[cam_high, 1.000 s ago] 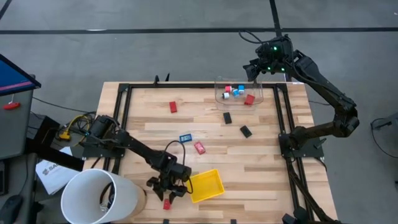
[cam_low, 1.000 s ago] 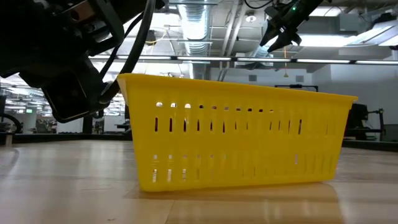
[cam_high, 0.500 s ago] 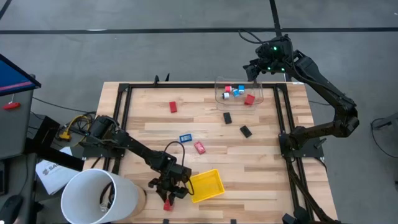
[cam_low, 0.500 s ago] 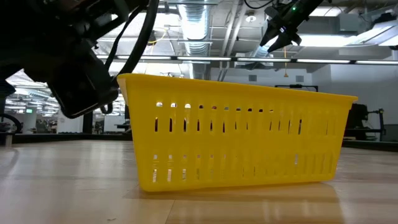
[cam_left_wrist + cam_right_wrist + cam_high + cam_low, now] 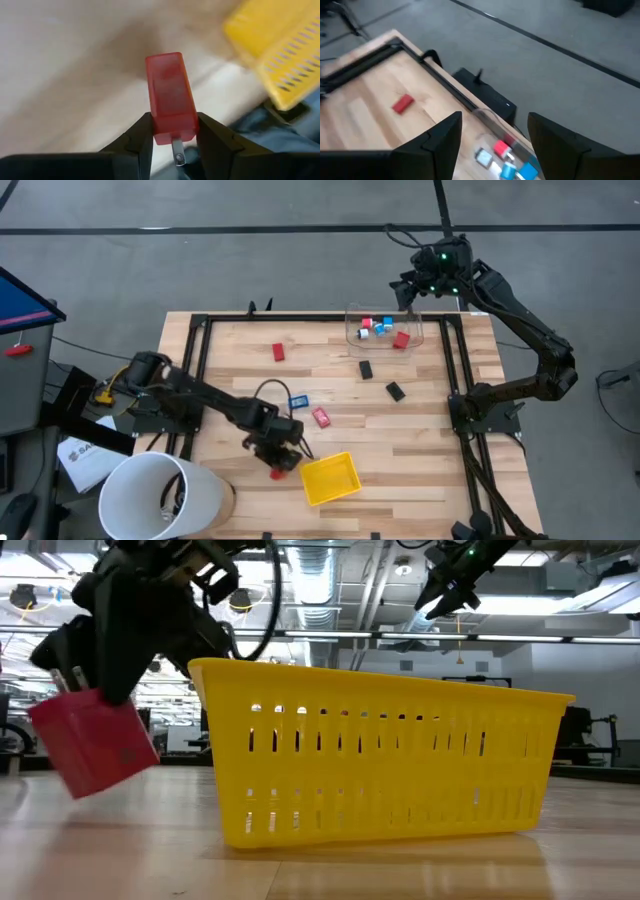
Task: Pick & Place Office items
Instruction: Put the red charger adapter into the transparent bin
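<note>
We see a red block (image 5: 170,97) clamped betw. the left gripper (image 5: 172,131) fingers, a small metal prong sticking out at its near end. In the low view the red block (image 5: 93,752) hangs tilted at frame left, just beside the yellow tray (image 5: 400,760), its lower corner close to the table (image 5: 120,860); we can't tell if it touches. In the high view the left gripper (image 5: 280,460) sits lower centre, w/ the block at its tip just left of the tray (image 5: 330,478).

Other office items lie scattered on the wood: a red one (image 5: 278,351) upper centre-left, a blue-and-white one (image 5: 298,400) and a red one (image 5: 321,417) mid-frame, two black ones (image 5: 366,369) (image 5: 396,391) right of centre. More red and blue pcs sit in the clear box (image 5: 385,327) at the table's upper edge.

The right gripper (image 5: 410,288) hovers above that box, upper right of the frame; its fingers (image 5: 440,142) stand wide apart, holding nothing. A white bucket (image 5: 160,498) sits lower left.
</note>
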Controlling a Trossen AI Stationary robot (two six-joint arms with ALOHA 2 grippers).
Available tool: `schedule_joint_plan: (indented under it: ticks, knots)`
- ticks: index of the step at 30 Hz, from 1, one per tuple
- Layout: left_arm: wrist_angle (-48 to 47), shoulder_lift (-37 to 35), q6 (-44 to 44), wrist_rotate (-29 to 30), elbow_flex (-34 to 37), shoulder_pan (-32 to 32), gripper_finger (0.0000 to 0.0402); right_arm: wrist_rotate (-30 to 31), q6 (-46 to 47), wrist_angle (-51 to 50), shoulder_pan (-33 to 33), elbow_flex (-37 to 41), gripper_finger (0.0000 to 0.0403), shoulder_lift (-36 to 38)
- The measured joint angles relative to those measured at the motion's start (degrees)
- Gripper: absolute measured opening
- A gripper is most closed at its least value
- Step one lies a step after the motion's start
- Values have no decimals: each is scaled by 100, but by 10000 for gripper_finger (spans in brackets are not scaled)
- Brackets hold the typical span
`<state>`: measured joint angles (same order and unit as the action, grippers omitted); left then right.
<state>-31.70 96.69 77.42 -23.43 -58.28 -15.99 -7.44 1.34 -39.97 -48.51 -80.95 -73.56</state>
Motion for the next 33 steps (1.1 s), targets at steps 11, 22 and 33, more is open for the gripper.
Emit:
schedule_joint_plan:
  ticks: [11, 22, 33]
  knots:
    - [-324, -842, -1473, 1550, 0, 759, 114, -1851, -47, 541, 5, 6, 219, 0]
    - [1556, -1414, -3467, 2824, -5, 1136, 114, -3953, 1673, 2786, -379, 1447, 219, -90]
    - [5184, -1406, -4652, 2786, 870, 1531, 114, -5118, 2834, 4724, 37, 2638, 219, -54]
